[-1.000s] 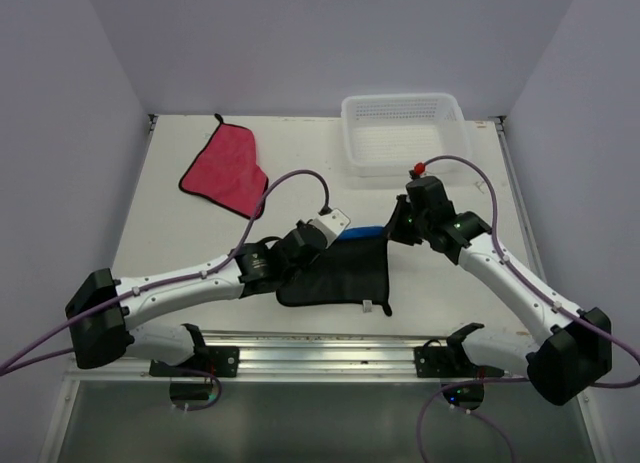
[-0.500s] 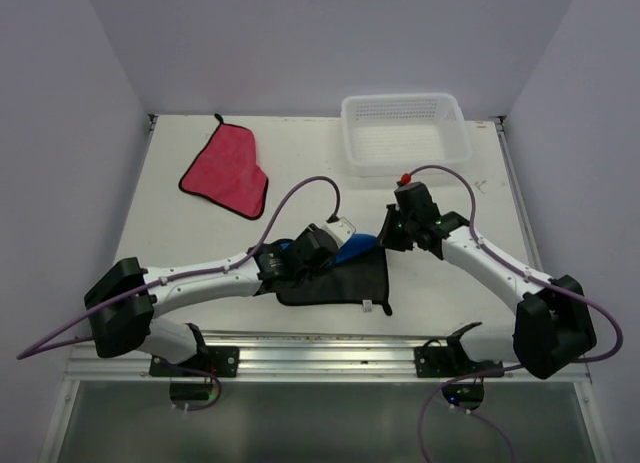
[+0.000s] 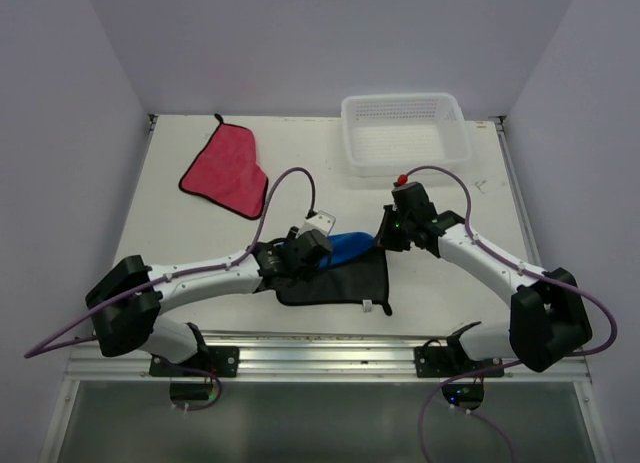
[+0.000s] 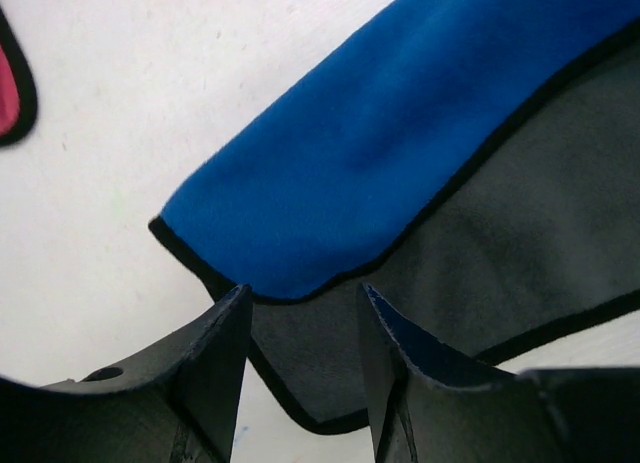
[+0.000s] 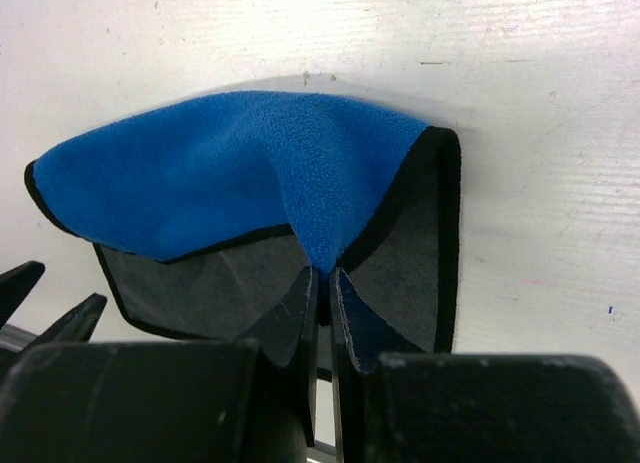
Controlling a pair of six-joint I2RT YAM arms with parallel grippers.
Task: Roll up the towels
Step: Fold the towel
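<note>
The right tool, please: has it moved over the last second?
Yes. The right tool has shifted left, relative to the white basket, gripping the blue towel.

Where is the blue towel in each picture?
Top external: blue towel sits in the middle of the picture, slightly low.
Left wrist: it fills the upper right.
Right wrist: it is in the centre, pinched by the right gripper.
Shared landmark: its dark grey underside, below the blue fold in all three.
</note>
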